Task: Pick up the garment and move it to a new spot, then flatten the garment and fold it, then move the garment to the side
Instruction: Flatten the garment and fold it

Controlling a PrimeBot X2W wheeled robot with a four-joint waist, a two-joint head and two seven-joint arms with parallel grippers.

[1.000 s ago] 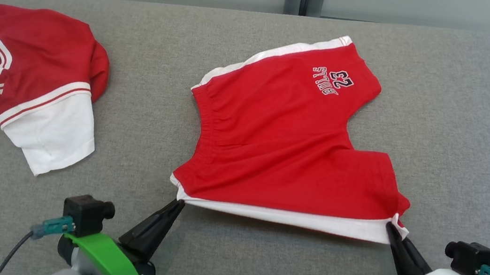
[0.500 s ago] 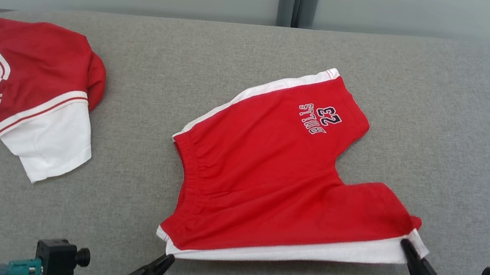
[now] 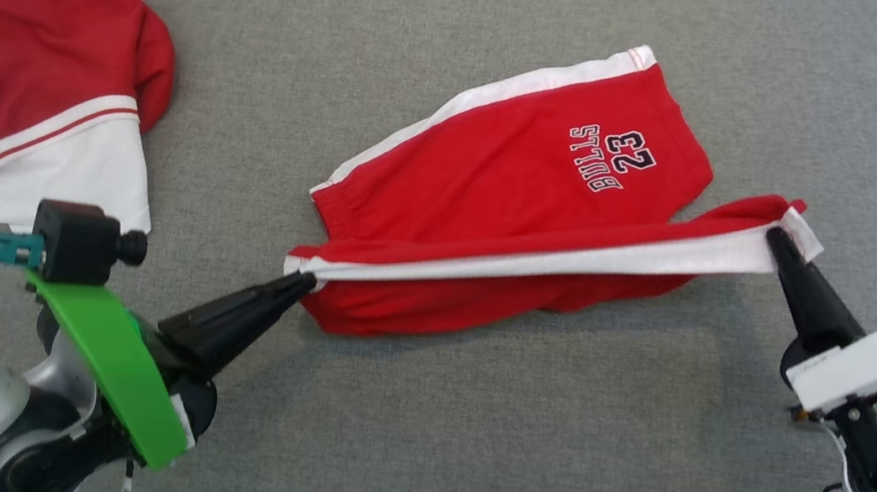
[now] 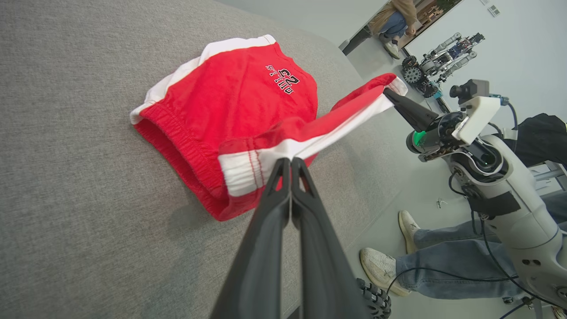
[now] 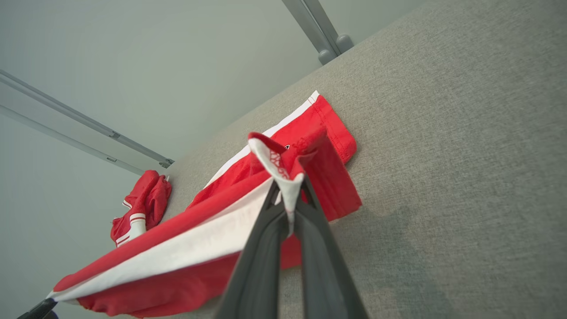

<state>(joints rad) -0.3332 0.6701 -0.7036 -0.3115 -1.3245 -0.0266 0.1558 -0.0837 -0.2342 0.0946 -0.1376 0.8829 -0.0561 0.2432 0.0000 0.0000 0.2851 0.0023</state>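
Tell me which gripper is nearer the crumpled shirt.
Left. The left gripper, clamped on the shorts, sits to the right of the shirt; the right gripper holds their other end, much farther right.

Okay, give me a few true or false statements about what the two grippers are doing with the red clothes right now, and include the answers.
1. The left gripper is shut on a corner of the garment. True.
2. The right gripper is open and clear of the cloth. False: it is shut on the garment's other white-trimmed corner.
3. The white edge is stretched between the two grippers. True.
4. The garment lies completely flat on the grey surface. False: the held edge is raised and sits over the rest of the cloth.
5. A second garment, red and white, lies bunched at the robot's left. True.
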